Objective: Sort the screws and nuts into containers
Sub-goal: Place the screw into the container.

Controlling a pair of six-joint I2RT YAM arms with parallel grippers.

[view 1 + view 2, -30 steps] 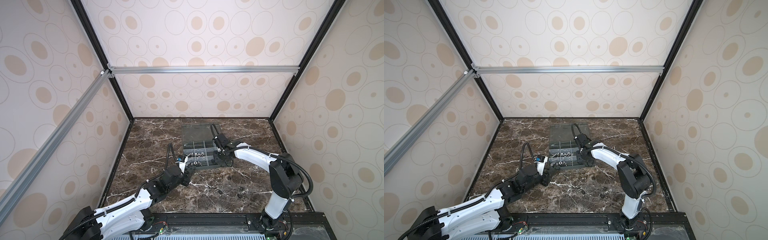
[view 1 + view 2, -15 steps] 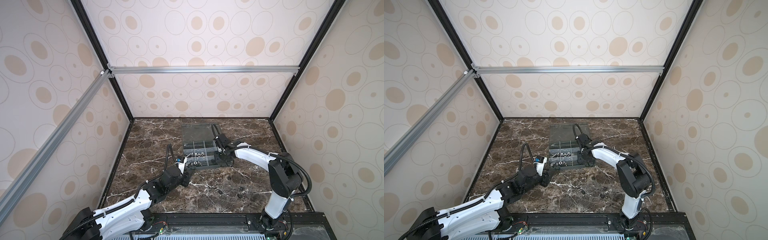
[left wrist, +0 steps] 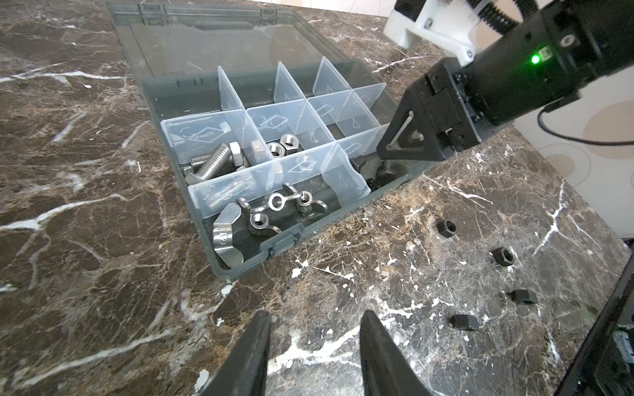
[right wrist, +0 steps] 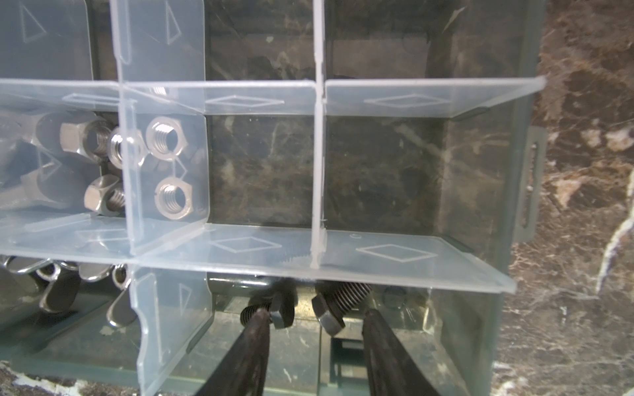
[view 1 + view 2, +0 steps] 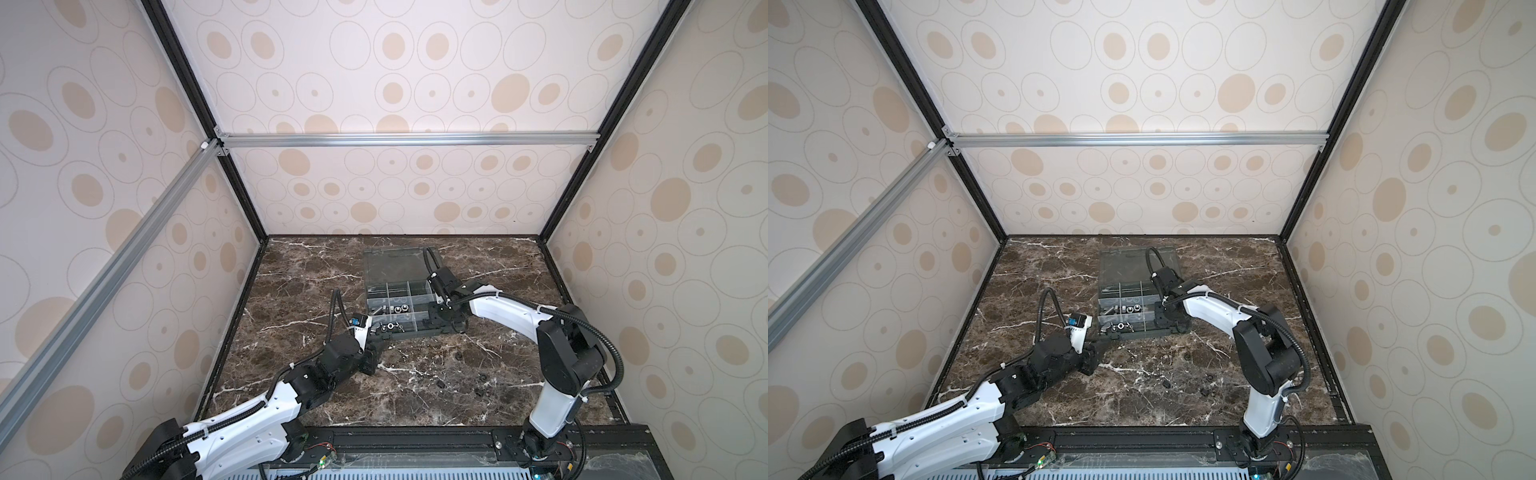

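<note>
The smoky-grey organiser box [image 5: 419, 332] [image 5: 1144, 333] lies open mid-table, its containers split by pale dividers [image 4: 319, 164]. My right gripper [image 4: 316, 312] [image 5: 434, 322] is open inside the near right compartment. Two black screws [image 4: 343, 301] [image 4: 279, 313] lie loose at its fingertips, and one tip touches a screw's thread. Silver hex nuts [image 4: 166, 137], silver screws [image 3: 212, 163] and winged nuts [image 3: 274, 205] sit in other compartments. My left gripper [image 3: 315, 315] [image 5: 376, 338] hovers open and empty over the marble, just off the box's near left corner.
Several black nuts [image 3: 446, 228] [image 3: 502, 255] [image 3: 464, 321] lie loose on the marble table [image 5: 415, 399], between the box and the right arm's base. The clear lid [image 3: 206, 44] lies flat behind the box. Patterned walls enclose three sides.
My right gripper's jaws have widened inside the box's near right compartment. Neither arm has visibly shifted.
</note>
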